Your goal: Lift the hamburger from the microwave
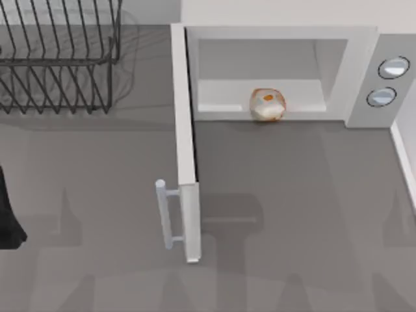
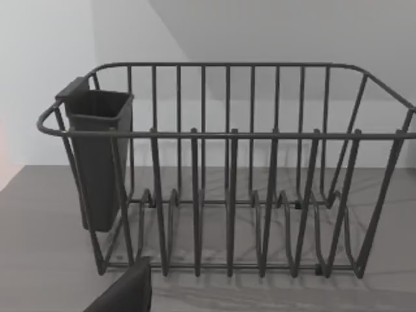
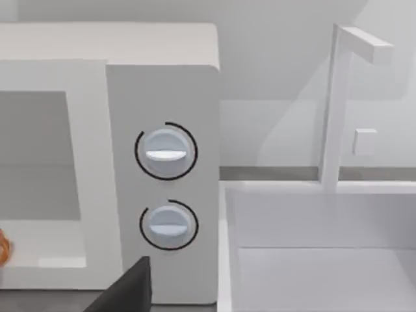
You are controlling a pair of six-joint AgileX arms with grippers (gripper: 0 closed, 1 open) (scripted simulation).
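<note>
Sitting at the front lip of the cavity floor, the hamburger point(image 1: 267, 104) rests inside the microwave point(image 1: 279, 39), cream-tan with orange patches, touching nothing but the floor under it. Pale cavity walls stand clear of it on both sides. At 3 o'clock from it, past the cavity frame, two round knobs point(image 1: 388, 81) sit one above the other on the control panel; the right wrist view faces them point(image 3: 167, 188) square-on, with a sliver of the hamburger point(image 3: 3, 247) at the picture's edge. The door point(image 1: 185, 143) is swung fully open, running from the cavity's left edge toward 6 o'clock, its bar handle point(image 1: 166, 214) on the outer face. From the hamburger toward 6 o'clock the grey table point(image 1: 292, 214) lies flat and bare. A white sink point(image 3: 318, 260) with a tall faucet point(image 3: 335, 104) adjoins the microwave at the top view's right. At 9 o'clock sits a dark wire dish rack point(image 1: 58, 58) with a cutlery cup point(image 2: 97, 156). A dark part of the left arm point(image 1: 8, 214) shows at the table's left edge. I cannot tell how either gripper's fingers stand
</note>
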